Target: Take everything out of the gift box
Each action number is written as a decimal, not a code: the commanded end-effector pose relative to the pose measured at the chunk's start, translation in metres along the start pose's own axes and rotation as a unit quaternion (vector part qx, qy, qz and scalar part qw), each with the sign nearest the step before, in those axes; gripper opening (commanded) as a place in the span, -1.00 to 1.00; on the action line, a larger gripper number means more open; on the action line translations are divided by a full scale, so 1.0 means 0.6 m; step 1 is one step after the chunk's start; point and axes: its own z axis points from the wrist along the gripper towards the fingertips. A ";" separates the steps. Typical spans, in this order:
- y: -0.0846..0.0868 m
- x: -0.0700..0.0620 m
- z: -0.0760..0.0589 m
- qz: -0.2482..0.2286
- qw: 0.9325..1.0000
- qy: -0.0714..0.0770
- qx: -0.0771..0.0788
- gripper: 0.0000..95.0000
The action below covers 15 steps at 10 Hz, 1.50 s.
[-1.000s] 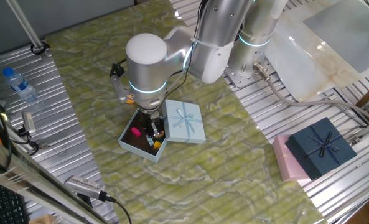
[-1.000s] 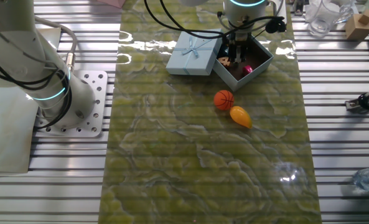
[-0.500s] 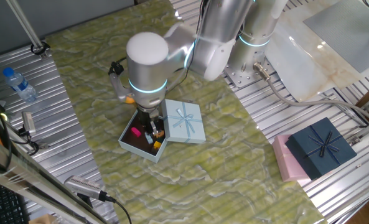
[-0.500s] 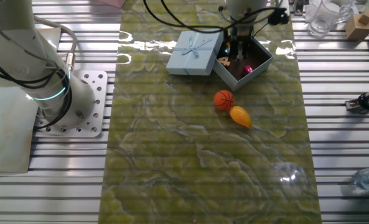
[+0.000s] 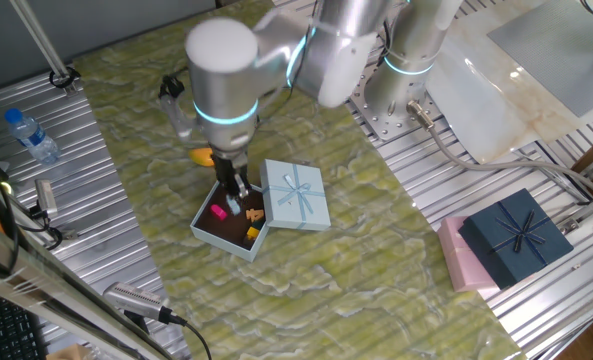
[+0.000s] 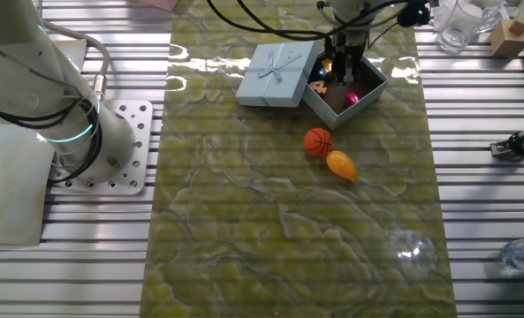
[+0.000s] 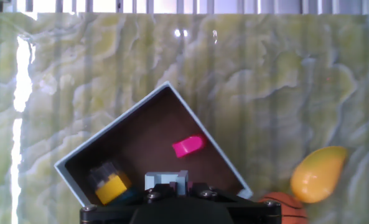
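Pale-blue piece (image 5: 234,206) now pinched in the hand (image 5: 238,195), lifted above the box (image 5: 208,228) near the table's far edge; magenta piece (image 7: 188,146) and yellow bit (image 7: 112,186) remain inside.

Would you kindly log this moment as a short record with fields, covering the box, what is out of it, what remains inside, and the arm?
box: gift box, open, its lid lying alongside it
taken out: basketball and mango-like fruit, on the table beside each other
still inside: magenta piece, yellow piece, small orange bits
arm: gripper over the box; jaws appear to hold a small pale-blue piece
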 end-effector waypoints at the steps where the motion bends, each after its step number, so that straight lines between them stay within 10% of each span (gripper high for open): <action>1: -0.010 0.003 -0.019 -0.011 1.000 0.003 0.001 -1.00; 6: -0.054 0.010 -0.042 -0.042 0.999 0.010 0.012 -1.00; 15: -0.140 -0.013 -0.015 -0.096 0.995 0.030 0.024 -1.00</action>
